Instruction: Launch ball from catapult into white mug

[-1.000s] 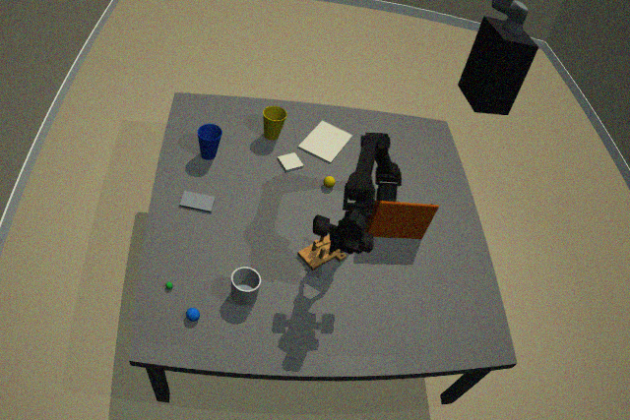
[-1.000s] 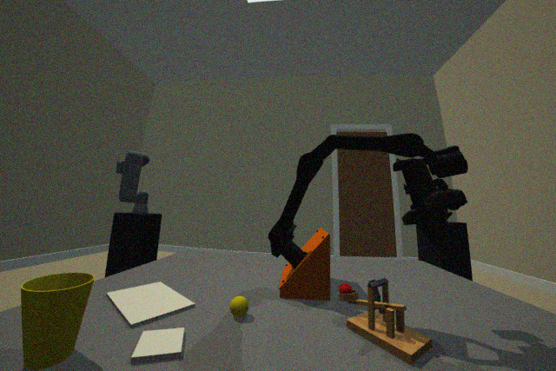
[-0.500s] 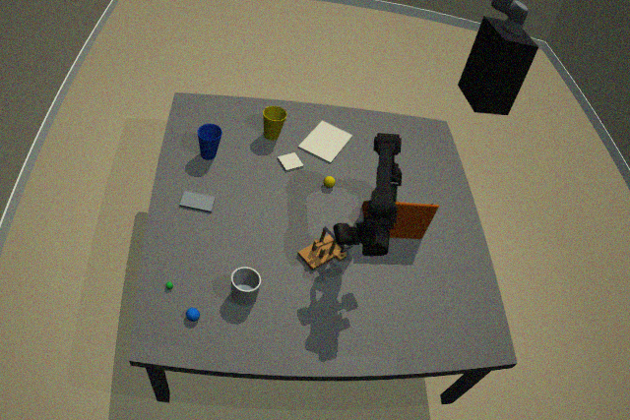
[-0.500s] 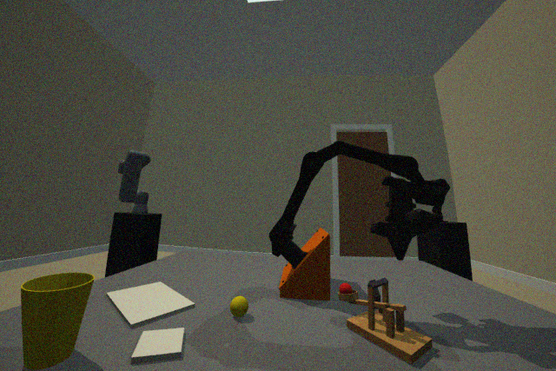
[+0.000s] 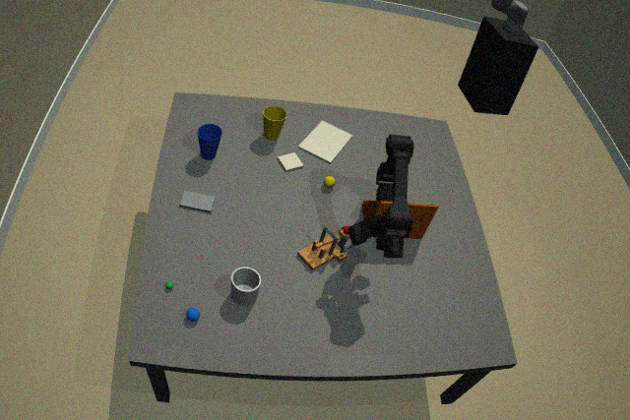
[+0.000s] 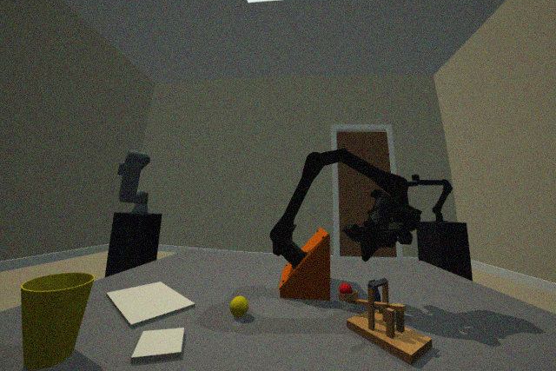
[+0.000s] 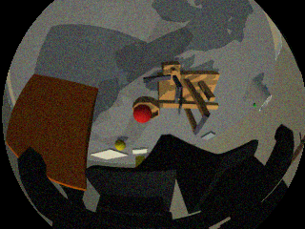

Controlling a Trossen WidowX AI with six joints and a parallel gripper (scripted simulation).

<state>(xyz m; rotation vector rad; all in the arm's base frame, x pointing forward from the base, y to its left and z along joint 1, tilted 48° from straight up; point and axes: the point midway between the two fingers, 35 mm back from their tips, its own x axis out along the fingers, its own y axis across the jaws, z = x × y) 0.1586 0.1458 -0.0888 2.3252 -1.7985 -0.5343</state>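
The red ball point(image 5: 346, 229) point(image 6: 345, 288) point(image 7: 142, 114) sits in the round cup at the end of the throwing arm of the wooden catapult point(image 5: 310, 259) point(image 6: 405, 343) point(image 7: 166, 97). The cup end sticks out past the base, toward the orange wedge. The catapult stands upright on the table. The white mug point(image 5: 245, 285) stands upright to its lower left in the top view; it looks grey in this light and no ball shows inside. My gripper point(image 6: 367, 255) is open and empty, above the table near the cup end. It is apart from the ball in the exterior view.
The orange wedge point(image 5: 423, 222) point(image 6: 316, 268) point(image 7: 52, 129) carries the arm. A yellow ball point(image 5: 329, 181) point(image 6: 239, 306), blue ball point(image 5: 192, 314) and green ball point(image 5: 169, 285) lie on the table. A yellow cup point(image 5: 273, 125), blue cup point(image 5: 209, 145) and flat plates point(image 5: 325, 141) point(image 5: 197, 201) lie farther off.
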